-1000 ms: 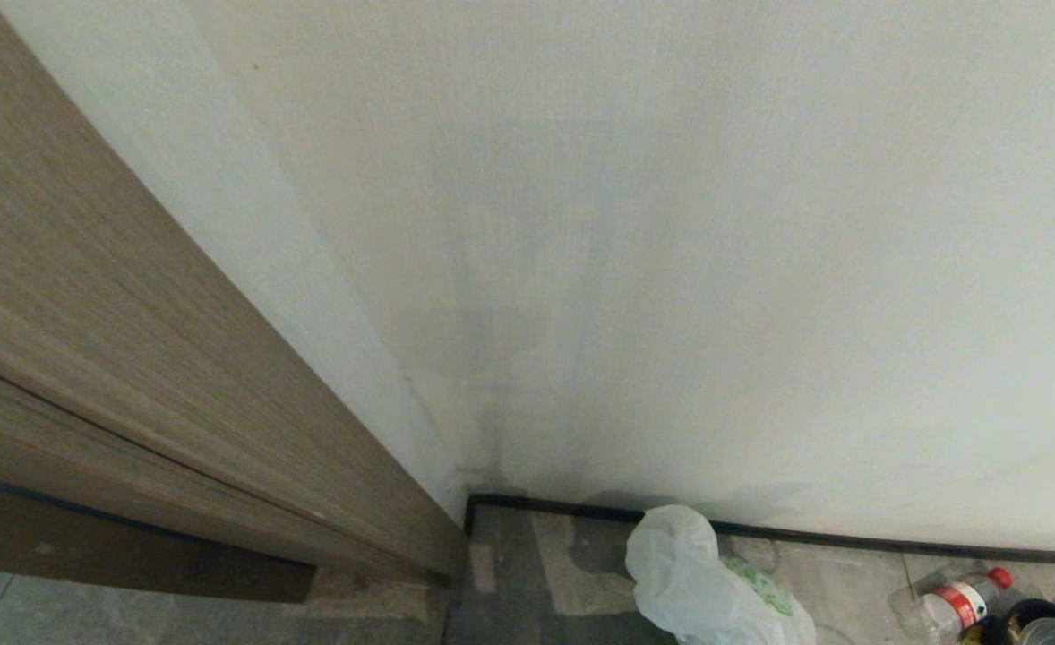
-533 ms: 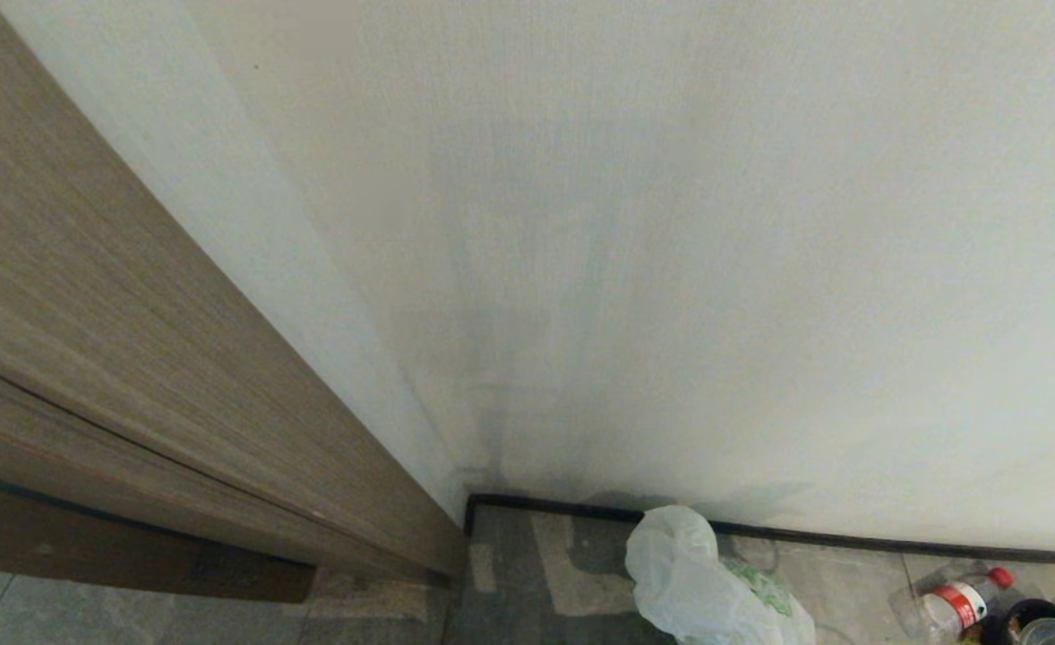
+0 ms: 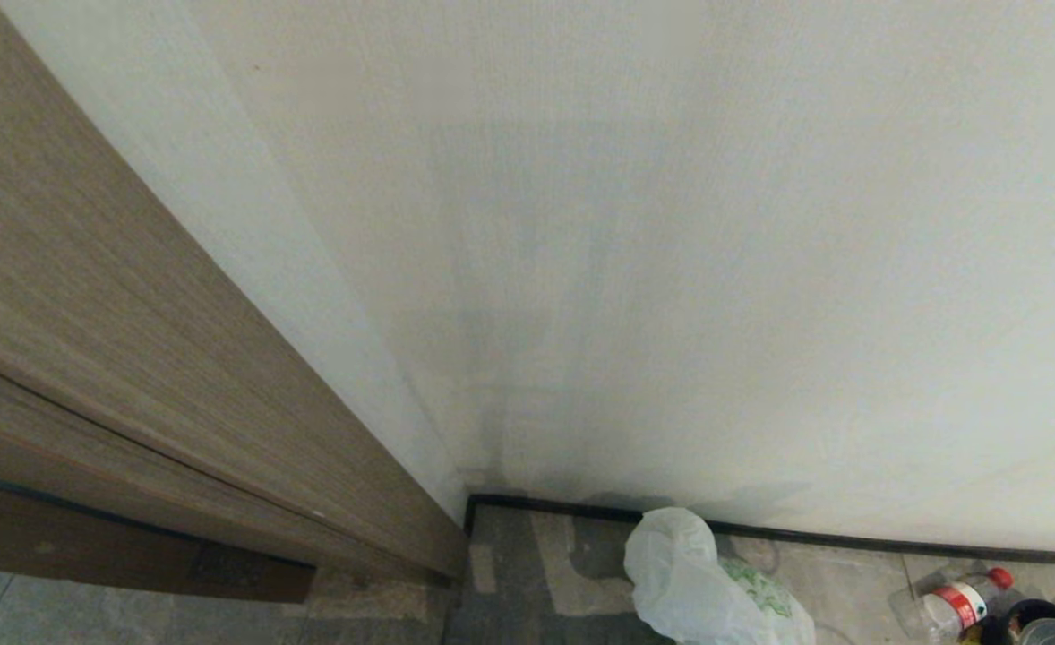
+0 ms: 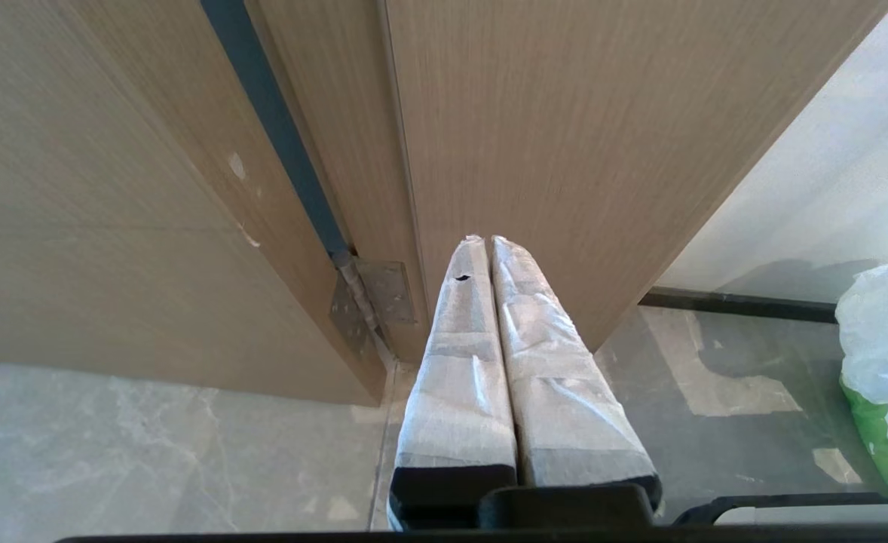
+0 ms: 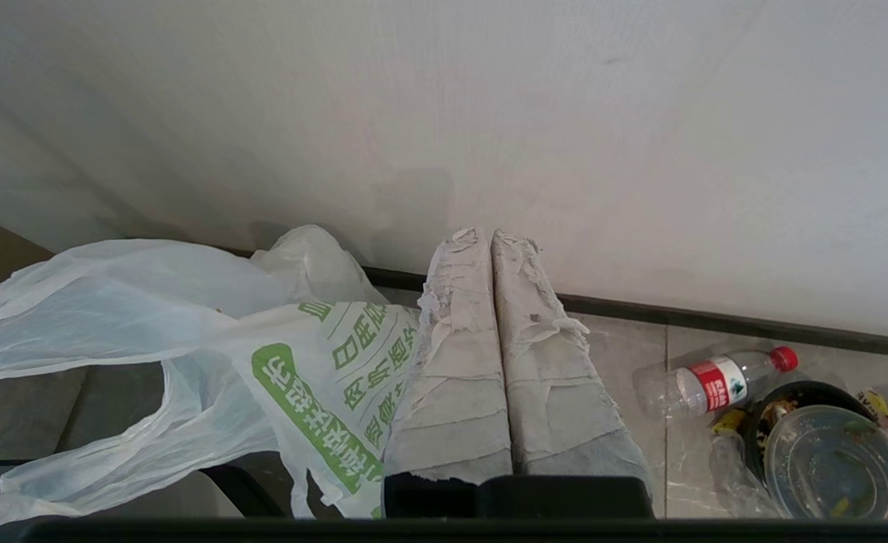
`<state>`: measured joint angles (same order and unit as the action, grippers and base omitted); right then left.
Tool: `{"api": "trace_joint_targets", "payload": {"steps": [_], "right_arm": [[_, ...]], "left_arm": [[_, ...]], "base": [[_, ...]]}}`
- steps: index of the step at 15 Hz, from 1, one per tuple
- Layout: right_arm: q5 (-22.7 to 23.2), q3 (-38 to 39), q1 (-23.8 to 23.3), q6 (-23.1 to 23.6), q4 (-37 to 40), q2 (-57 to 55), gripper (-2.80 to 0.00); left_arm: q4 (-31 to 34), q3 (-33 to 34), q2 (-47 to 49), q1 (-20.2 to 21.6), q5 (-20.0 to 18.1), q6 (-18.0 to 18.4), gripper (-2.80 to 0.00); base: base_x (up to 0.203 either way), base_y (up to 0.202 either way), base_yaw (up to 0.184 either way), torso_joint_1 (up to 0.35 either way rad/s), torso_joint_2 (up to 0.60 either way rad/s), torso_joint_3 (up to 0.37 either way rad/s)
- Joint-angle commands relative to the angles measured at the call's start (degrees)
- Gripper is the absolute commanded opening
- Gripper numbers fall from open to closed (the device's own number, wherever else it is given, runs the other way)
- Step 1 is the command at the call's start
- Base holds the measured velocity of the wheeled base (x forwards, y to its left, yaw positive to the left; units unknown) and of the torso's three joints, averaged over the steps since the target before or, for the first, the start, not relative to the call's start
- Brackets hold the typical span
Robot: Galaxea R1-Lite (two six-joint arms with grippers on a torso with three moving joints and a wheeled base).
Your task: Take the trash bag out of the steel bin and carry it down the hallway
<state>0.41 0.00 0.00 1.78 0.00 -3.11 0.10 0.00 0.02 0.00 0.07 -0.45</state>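
Lying unmoved against the skirting [image 3: 850,537]: the trash bag [image 3: 698,582].

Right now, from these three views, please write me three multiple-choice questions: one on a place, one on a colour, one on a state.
1. Where does the plastic bottle lie?
A. On the floor by the wall
B. Inside the white bag
C. On a shelf

2. What colour is the bottle's cap?
A. Blue
B. Red
C. Green

3. How do the fingers of the left end effector stand?
A. Spread wide
B. Clamped on the bag
C. Shut together, holding nothing

Answers:
1 A, it lies on its side on the tiles near the dark skirting.
2 B, the cap is red.
3 C, the wrapped fingers press together before the wooden door.
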Motion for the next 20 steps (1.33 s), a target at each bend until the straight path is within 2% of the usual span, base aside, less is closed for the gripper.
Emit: {"api": "trace_joint_targets", "payload": {"steps": [1, 20], "right_arm": [[0.0, 0.0, 0.0, 0.1, 0.0, -0.1, -2.8], [0.0, 0.0, 0.0, 0.1, 0.0, -0.1, -2.8]], "left_arm": [[0.0, 0.1, -0.1, 0.0, 0.0, 0.0, -2.8], [0.0, 0.0, -0.1, 0.0, 0.0, -0.2, -2.8]], "base": [[0.0, 0.0, 0.0, 0.0, 0.0, 0.092], [0.0, 0.0, 0.0, 0.002, 0.0, 0.195]]}}
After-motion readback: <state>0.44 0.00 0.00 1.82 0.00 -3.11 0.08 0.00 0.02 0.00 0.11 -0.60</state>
